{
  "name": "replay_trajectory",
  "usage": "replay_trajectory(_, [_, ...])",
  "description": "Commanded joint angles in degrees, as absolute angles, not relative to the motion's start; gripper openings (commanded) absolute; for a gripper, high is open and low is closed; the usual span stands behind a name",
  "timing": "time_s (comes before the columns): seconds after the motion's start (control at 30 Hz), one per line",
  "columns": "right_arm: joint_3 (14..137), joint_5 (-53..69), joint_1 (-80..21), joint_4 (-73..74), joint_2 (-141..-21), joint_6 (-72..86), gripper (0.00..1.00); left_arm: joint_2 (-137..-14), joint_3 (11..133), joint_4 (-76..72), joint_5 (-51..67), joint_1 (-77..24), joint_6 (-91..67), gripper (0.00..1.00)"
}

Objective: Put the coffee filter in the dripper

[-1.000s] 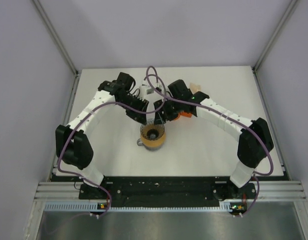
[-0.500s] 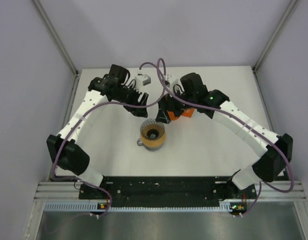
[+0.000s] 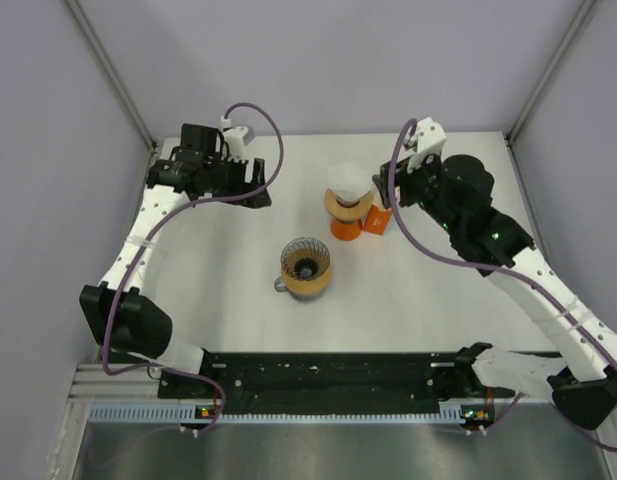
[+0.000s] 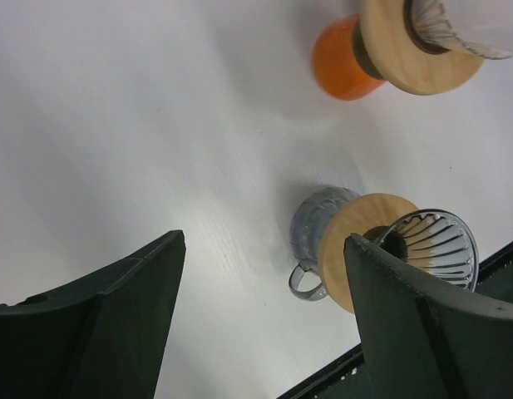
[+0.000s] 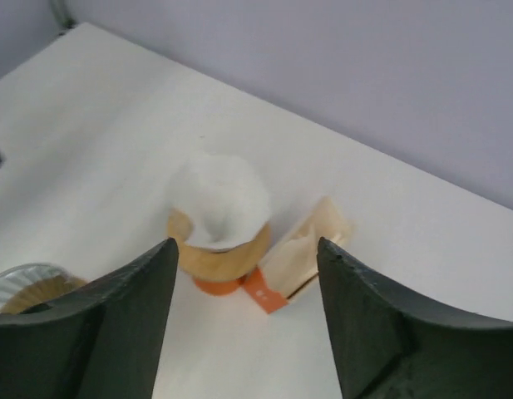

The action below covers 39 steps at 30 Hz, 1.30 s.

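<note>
A white coffee filter (image 3: pixel 346 181) sits open in a wooden-collared dripper (image 3: pixel 345 204) on top of an orange cup (image 3: pixel 346 228) at the table's centre back. The right wrist view shows the filter (image 5: pixel 221 199) ahead of my right gripper (image 5: pixel 246 243), which is open and empty. In the overhead view the right gripper (image 3: pixel 391 192) stands just right of the cup. My left gripper (image 3: pixel 256 195) is off to the back left, apart from everything. It is open and empty (image 4: pixel 264 239), and the left wrist view shows the orange cup (image 4: pixel 339 65) and filter (image 4: pixel 468 21) at its upper right.
A second ribbed dripper with a wooden collar (image 3: pixel 306 266) rests on a clear glass mug (image 4: pixel 316 224) nearer the front, its handle to the left. An orange-and-cream filter box (image 3: pixel 378 219) lies against the orange cup's right side. Grey walls enclose the table.
Both arms have drawn back from the centre, the left toward the back left and the right toward the right. Their jaws have opened, and the filter now stands uncovered in the dripper.
</note>
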<state>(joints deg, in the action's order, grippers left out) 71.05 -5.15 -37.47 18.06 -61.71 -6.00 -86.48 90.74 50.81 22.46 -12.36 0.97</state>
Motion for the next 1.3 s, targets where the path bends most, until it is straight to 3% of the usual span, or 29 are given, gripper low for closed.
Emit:
replay_trajectory(0.0, [76.8, -15.6, -28.2, 19.1, -67.7, 2.6, 0.60, -84.9, 87.9, 46.1, 22.2, -9.1, -3.6, 0.82])
replay_trajectory(0.13, [80.1, -6.4, -20.4, 23.5, -74.7, 10.0, 0.47, -84.6, 86.9, 45.4, 24.5, -7.2, -3.9, 0.82])
replay_trajectory(0.37, [87.0, -4.2, -19.6, 27.7, -87.5, 12.1, 0.47, -84.3, 86.3, 45.4, 25.3, -5.8, -3.2, 0.81])
replay_trajectory(0.57, [92.6, -1.7, -19.6, 32.3, -95.8, 11.0, 0.28, -84.2, 85.9, 45.4, 26.9, -4.8, -3.2, 0.81])
replay_trajectory(1.27, [100.3, -5.5, -19.5, 35.4, -109.8, 9.1, 0.31, -83.8, 84.7, 44.5, 30.0, -3.0, -3.2, 0.79])
